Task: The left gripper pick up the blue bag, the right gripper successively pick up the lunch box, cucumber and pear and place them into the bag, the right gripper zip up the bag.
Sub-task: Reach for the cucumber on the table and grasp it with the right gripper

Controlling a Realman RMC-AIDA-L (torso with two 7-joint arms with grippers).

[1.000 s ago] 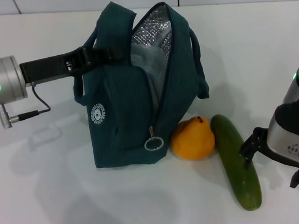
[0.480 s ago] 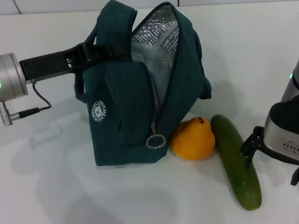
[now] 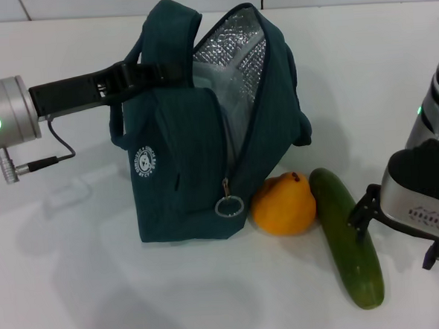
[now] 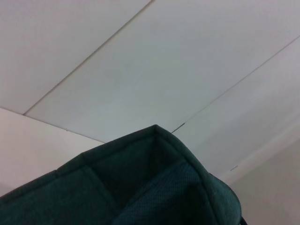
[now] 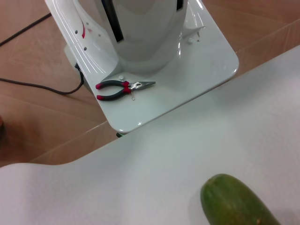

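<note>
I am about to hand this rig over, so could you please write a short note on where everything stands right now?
Left gripper: shut on the blue bag at its top edge, keeping it upright and unzipped on the table.
Right gripper: low beside the cucumber, holding nothing.
Pear: on the table between bag and cucumber.
Lunch box: not on the table; something pale shows inside the bag, probably it.
Left: cucumber in, pear in, zip the bag by its ring pull.

Clamped in my left gripper (image 3: pixel 165 72), the blue bag (image 3: pixel 179 174) looks like matt woven cloth with crinkled silver foil lining. Just beside my right gripper (image 3: pixel 391 228), the cucumber (image 3: pixel 345 235) has smooth, slightly glossy skin; the pear (image 3: pixel 284 204) beyond it looks matt.
</note>
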